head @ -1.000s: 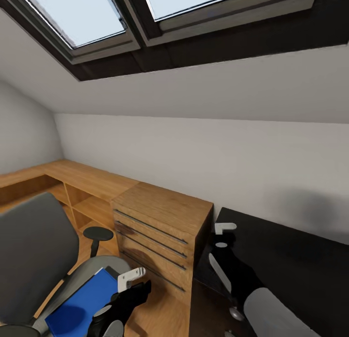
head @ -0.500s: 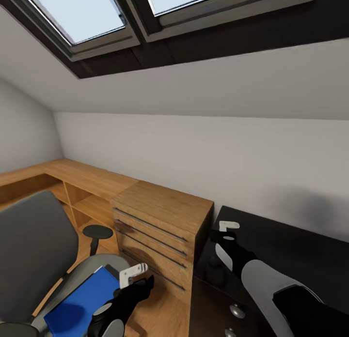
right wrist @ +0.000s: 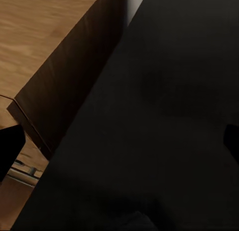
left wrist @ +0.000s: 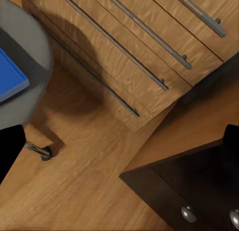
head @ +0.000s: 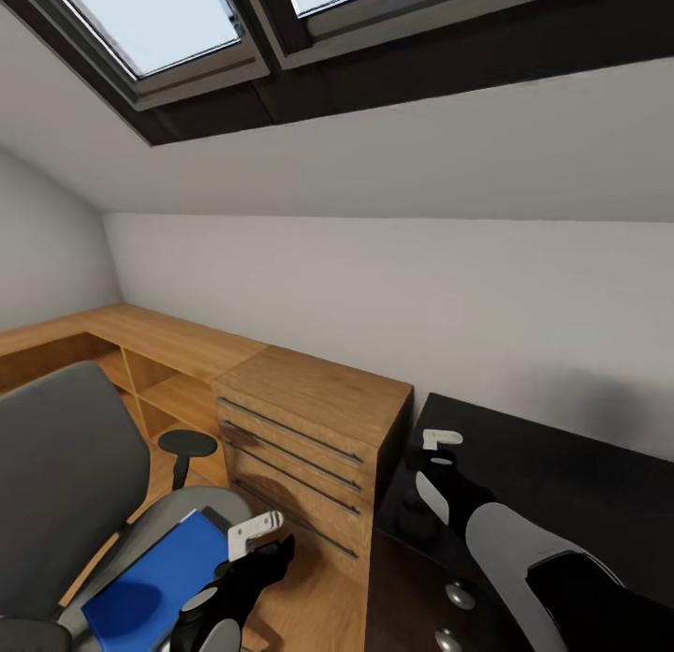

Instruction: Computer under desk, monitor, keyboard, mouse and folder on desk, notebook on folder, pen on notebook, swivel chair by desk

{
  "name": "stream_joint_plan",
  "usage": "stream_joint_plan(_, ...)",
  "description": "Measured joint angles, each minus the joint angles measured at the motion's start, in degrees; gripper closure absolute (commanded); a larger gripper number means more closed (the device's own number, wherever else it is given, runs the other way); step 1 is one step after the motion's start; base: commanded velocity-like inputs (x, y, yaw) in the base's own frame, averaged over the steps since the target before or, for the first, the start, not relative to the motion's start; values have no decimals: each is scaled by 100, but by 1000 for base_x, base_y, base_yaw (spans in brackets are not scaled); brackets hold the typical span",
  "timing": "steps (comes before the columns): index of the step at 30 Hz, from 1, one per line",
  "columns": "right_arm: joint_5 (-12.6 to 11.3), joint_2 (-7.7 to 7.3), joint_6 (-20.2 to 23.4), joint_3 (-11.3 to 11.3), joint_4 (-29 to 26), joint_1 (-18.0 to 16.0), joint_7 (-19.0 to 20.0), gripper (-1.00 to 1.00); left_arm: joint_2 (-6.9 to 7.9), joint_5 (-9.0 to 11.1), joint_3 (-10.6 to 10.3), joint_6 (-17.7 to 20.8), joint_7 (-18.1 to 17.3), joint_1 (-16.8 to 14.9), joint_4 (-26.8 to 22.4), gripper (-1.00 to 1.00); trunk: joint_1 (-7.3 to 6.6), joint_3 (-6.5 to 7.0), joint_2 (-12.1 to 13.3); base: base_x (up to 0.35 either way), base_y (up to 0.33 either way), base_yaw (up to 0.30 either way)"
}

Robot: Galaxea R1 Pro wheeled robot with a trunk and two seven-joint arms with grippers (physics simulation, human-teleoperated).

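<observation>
The swivel chair [head: 65, 483] stands at the lower left, grey back toward the wall. The blue folder [head: 154, 582] lies flat on its seat. My left gripper [head: 262, 541] hangs open just right of the seat's front edge, above the wood floor and apart from the folder. In the left wrist view the folder [left wrist: 10, 76] and the grey seat [left wrist: 30, 42] lie off to one side of the open left gripper [left wrist: 119, 144]. My right gripper [head: 432, 453] is open over the near left corner of the black desk [head: 571, 483], holding nothing. The right wrist view looks past the right gripper [right wrist: 119, 144] onto the desk top [right wrist: 164, 116].
A light-wood drawer cabinet [head: 309, 437] with bar handles stands between the chair and the desk, with low wood shelving [head: 159, 371] running left along the wall. The desk's dark drawer unit [left wrist: 199, 191] has round silver knobs [head: 459, 594]. A sloped ceiling with skylights [head: 150, 24] is overhead.
My right forearm has swung up and closer to the camera, its gripper staying over the desk corner. The left gripper has barely moved. The whole view has shifted slightly.
</observation>
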Motion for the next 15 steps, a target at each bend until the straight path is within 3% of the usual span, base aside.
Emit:
stream_joint_plan(10,-495,-21,945,-12,-60,0,-1,-100,-1,8,0,-6,128,3,10,-100,1,0,-1,0,0,0)
stream_joint_plan(15,-556,-12,1171,-17,-65,0,-1,-100,-1,10,0,-7,134,3,10,-100,1,0,-1,0,0,0)
